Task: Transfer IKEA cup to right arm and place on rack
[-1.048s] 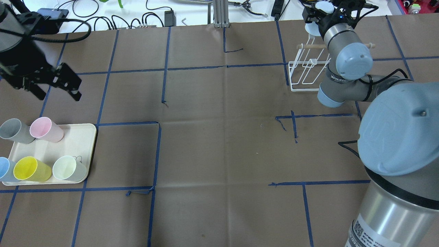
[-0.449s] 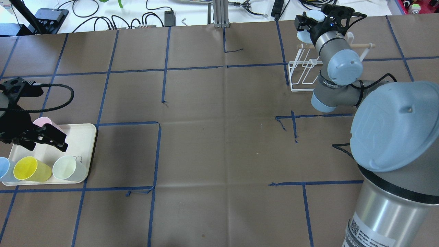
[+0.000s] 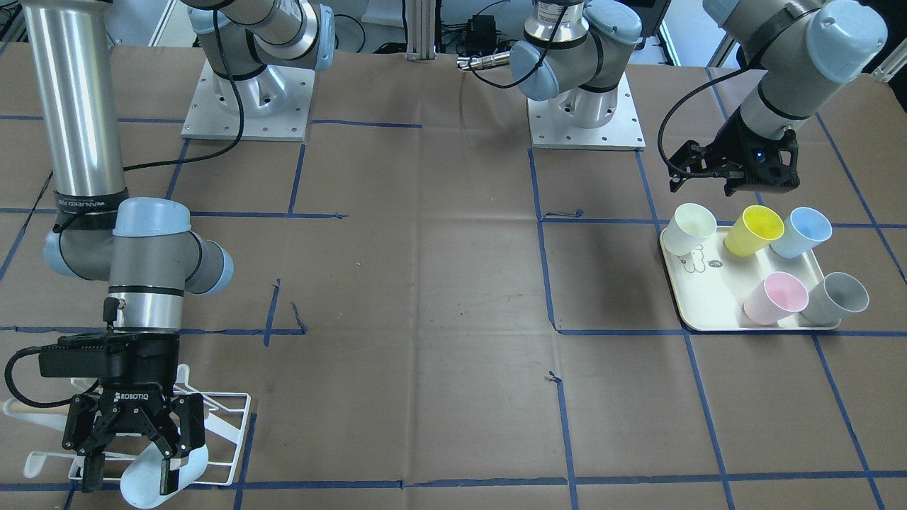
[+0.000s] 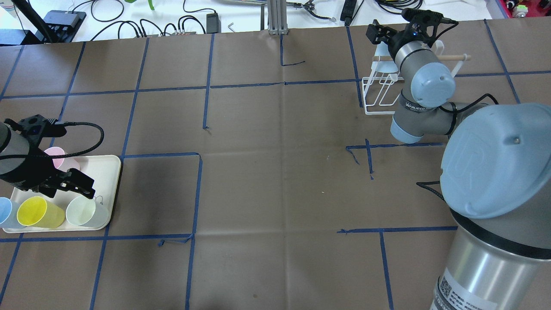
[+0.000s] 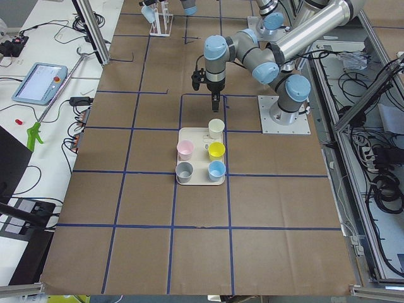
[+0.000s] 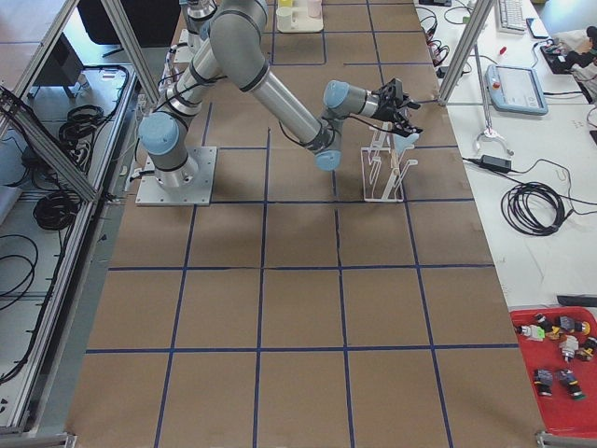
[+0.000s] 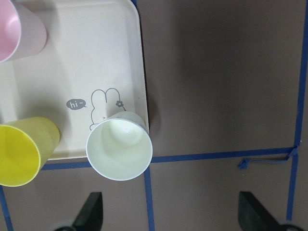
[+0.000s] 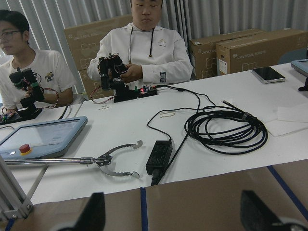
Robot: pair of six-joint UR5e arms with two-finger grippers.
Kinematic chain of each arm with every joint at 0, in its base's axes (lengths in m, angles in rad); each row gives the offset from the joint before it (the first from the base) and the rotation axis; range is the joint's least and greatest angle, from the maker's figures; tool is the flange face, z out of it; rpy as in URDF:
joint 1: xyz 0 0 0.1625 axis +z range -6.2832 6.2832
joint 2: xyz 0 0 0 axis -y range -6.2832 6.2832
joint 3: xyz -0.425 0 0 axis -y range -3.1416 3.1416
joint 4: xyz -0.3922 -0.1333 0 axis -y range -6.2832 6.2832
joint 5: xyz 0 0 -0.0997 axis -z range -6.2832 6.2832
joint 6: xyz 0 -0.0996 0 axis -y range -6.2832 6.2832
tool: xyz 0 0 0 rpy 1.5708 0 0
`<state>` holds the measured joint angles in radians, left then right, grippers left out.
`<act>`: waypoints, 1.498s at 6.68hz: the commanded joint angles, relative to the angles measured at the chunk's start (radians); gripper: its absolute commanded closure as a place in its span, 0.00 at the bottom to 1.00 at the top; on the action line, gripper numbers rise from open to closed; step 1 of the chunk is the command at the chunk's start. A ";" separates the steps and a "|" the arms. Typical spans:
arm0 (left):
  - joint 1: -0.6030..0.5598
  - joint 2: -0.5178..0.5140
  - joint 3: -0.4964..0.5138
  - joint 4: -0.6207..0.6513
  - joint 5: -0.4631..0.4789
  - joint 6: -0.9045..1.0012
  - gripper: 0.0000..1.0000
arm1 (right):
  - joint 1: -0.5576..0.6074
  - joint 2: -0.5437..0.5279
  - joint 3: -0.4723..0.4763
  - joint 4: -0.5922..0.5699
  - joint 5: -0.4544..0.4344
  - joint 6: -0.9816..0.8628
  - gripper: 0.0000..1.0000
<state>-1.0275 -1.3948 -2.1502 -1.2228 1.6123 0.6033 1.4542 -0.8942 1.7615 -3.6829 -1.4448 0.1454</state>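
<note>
Exterior front-facing, right hand (image 3: 130, 464): being held wide by blue cup (image 3: 149, 486) on rack (image 3: 220, 432).
Left hand (image 4: 64, 189): being held wide over white cup (image 4: 82, 211), tray's (image 4: 107, 172) 11 o'clock.

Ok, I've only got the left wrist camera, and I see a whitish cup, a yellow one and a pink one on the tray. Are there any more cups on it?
Observer: Yes, a blue cup and a grey cup are on the tray too, so five in all.
Operator: And where's the right arm?
Observer: The right gripper is at the rack, open, with a pale blue cup at the rack's end by its fingers.
</note>
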 commanded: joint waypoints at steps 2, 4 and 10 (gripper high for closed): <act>0.015 -0.108 -0.108 0.228 0.001 0.004 0.02 | 0.002 -0.118 0.003 0.006 0.010 0.016 0.00; 0.055 -0.145 -0.112 0.223 0.006 0.003 0.02 | 0.060 -0.199 0.034 0.006 0.015 0.231 0.00; 0.056 -0.136 -0.145 0.235 0.069 0.003 1.00 | 0.139 -0.465 0.300 0.004 0.237 0.924 0.00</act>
<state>-0.9711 -1.5340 -2.3011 -0.9917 1.6727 0.6027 1.5653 -1.3212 2.0241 -3.6772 -1.2471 0.9520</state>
